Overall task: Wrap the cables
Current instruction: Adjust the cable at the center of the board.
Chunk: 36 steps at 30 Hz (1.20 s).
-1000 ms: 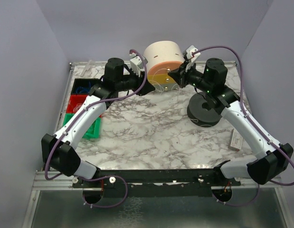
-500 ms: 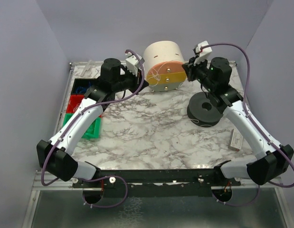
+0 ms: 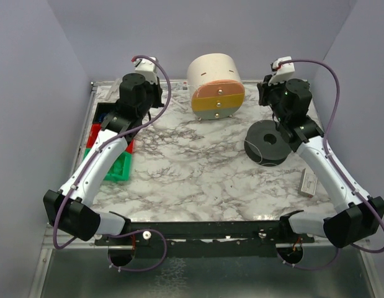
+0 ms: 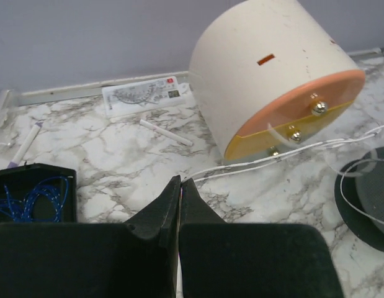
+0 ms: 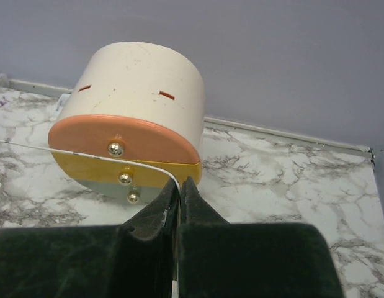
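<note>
The cables show as a thin white strand point(image 4: 291, 151) running from my left gripper point(image 4: 179, 181) past the foot of the cream drum point(image 4: 272, 74) toward the dark grey spool point(image 4: 371, 192). In the right wrist view the strand point(image 5: 67, 151) crosses the drum's orange and yellow face point(image 5: 123, 155) into my right gripper point(image 5: 179, 182). Both grippers are shut on the strand. From above, the left gripper point(image 3: 159, 99) is left of the drum point(image 3: 215, 84), the right gripper point(image 3: 263, 92) is right of it, and the spool point(image 3: 267, 144) lies below the right one.
Black point(image 3: 108, 115), red point(image 3: 97, 133) and green point(image 3: 117, 166) bins line the left table edge; the black bin point(image 4: 30, 192) holds blue wire. A small white box point(image 3: 309, 184) lies at the right. White sticks point(image 4: 167, 132) and a flat packet point(image 4: 145, 94) lie by the back wall.
The left gripper closed on the strand at the drum face. Both grippers then drew away from the drum, left one leftward, right one rightward, stretching the strand across it.
</note>
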Each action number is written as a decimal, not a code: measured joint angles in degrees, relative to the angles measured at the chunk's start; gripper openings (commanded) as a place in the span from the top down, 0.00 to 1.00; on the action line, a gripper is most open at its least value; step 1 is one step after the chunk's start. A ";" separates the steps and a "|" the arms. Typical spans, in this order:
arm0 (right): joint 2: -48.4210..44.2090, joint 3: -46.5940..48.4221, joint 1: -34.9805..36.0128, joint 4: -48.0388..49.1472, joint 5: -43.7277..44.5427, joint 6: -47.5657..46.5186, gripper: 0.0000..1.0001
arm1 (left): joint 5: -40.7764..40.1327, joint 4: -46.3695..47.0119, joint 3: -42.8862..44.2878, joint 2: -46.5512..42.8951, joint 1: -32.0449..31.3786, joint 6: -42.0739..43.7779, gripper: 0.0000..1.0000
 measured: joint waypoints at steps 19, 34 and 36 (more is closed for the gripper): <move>-2.23 -1.03 -2.93 1.05 4.96 -0.20 0.99 | -14.47 0.07 0.00 -1.42 4.09 -1.33 1.00; -3.85 -0.94 -3.87 -4.02 -18.60 -0.46 0.99 | -11.78 -0.61 -5.73 -2.05 4.92 0.59 0.39; -3.67 0.15 -3.85 -5.53 -22.95 -0.44 0.99 | -12.57 -1.09 -5.77 -1.07 4.96 0.83 0.15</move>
